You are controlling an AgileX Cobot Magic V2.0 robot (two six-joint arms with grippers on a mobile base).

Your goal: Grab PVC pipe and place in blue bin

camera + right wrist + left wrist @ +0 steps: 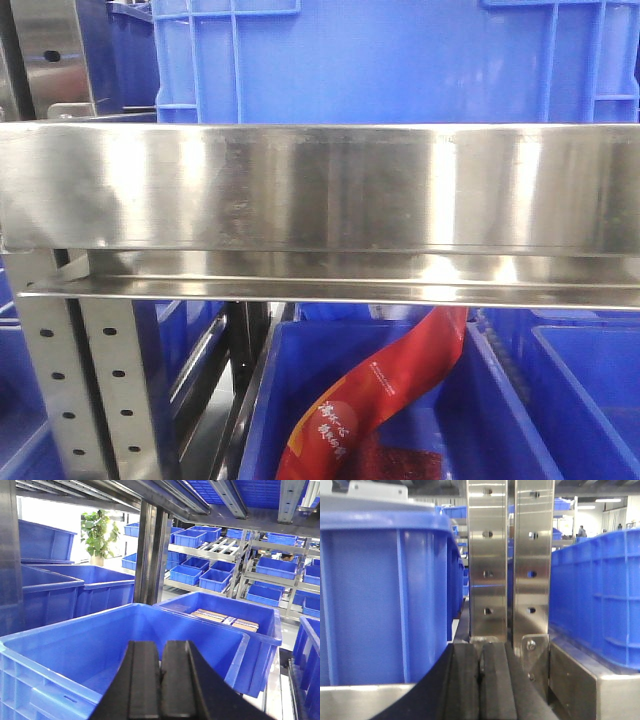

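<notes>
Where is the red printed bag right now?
In the front view, the red printed bag lies inside the blue plastic bin on the lower level, below the steel shelf rail, right of centre.

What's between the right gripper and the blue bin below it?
Nothing visible. The right gripper, fingers pressed together and holding nothing, hangs over the open blue bin with only air between. No PVC pipe shows in any view.

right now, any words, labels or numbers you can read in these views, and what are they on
Red packet in the lower blue bin, front view: white characters printed along it, too blurred to read.
Cardboard boxes in a blue bin, right wrist view: pale labels, too small to read.
Left wrist view: no text anywhere.
</notes>
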